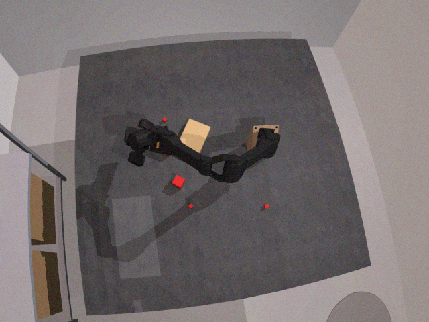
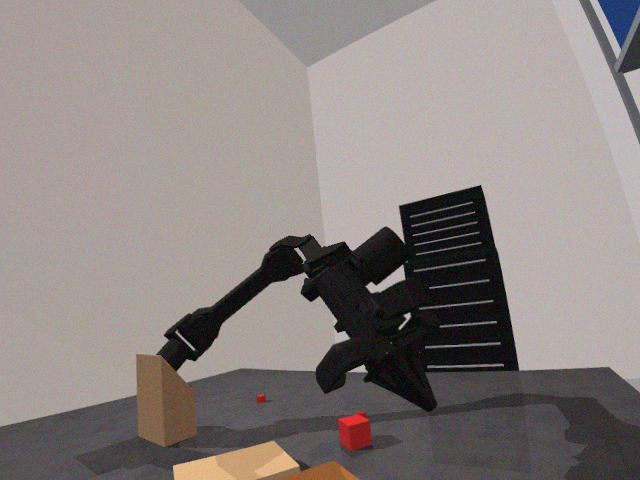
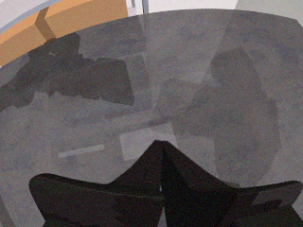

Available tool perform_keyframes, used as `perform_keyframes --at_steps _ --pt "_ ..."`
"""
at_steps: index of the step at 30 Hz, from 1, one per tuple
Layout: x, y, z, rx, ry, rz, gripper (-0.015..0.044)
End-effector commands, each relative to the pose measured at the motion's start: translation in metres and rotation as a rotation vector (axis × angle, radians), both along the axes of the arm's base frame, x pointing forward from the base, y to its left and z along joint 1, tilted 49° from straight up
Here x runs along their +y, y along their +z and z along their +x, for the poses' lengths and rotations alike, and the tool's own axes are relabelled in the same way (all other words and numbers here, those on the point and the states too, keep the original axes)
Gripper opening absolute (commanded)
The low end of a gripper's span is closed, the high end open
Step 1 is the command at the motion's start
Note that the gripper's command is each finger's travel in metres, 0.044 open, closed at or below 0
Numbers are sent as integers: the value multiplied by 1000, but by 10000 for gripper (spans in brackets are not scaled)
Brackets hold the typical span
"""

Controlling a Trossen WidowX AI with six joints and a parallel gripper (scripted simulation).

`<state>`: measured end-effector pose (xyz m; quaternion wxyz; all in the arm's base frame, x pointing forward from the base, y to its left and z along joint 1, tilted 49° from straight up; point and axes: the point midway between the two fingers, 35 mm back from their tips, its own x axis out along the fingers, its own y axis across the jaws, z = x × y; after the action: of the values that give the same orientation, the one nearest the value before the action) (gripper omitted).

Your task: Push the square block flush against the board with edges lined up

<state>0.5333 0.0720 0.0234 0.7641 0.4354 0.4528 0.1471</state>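
Note:
A pale tan rectangular block (image 1: 198,133) (image 2: 235,463) lies flat near the middle of the dark surface. An orange piece (image 1: 158,144) (image 2: 325,471) lies close to its left in the top view, mostly hidden under the arm. Whether they touch, and which is the board, I cannot tell. A red cube (image 1: 178,181) (image 2: 354,432) stands apart from both. My gripper (image 2: 431,407) (image 3: 159,147) is shut and empty, pointing down above the surface. In the top view it is left of the orange piece, its fingertips hidden.
Small red cubes lie near the orange piece (image 1: 164,119), beyond the larger red cube (image 1: 190,205) and at lower right (image 1: 266,206). The tan arm base (image 1: 252,138) (image 2: 164,408) stands to the right in the top view. A shelf unit (image 1: 15,235) is beyond the left edge.

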Motion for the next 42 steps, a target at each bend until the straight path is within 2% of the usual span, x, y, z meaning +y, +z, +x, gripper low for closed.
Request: perform_keyframes --at_steps 1,21,42 --pt "4 -6 -19 -40 134 -89 0" --pt "15 -26 -104 -261 730 -329 0" --pt "27 -18 -196 -647 1309 -332 0"
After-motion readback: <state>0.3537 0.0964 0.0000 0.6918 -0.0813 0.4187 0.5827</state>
